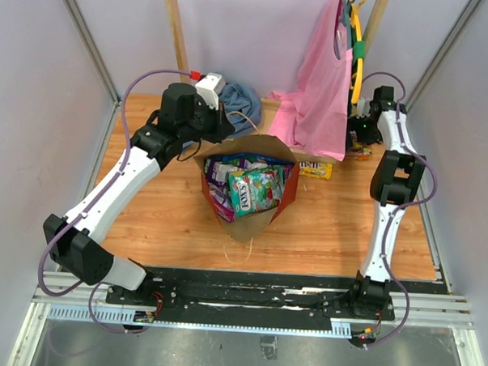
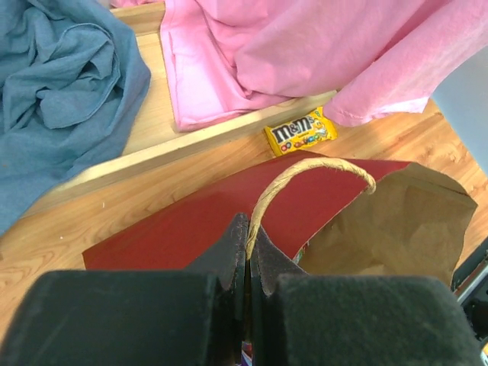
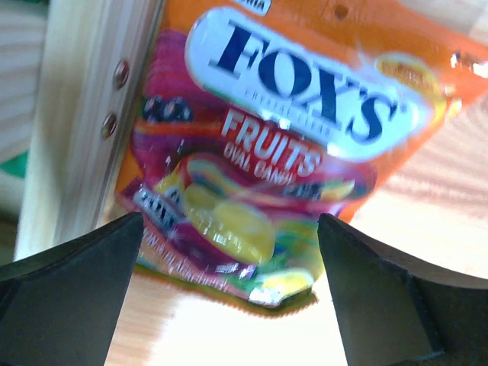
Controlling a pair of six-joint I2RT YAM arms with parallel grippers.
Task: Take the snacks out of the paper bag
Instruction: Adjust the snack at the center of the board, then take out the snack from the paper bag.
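My left claw (image 2: 248,259) pinches the paper bag (image 2: 175,225) handle (image 2: 305,171). Hold steady; right claw (image 3: 229,221) gapes over Fox's packet (image 3: 290,137), two o'clock.

top: overhead, wide | left wrist: close on paper bag (image 2: 191,221), also in top | right wrist: close on packet (image 3: 290,152)

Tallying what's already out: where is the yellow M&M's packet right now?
In the top view the M&M's packet lies on the table just right of the paper bag, near the hem of the pink garment.
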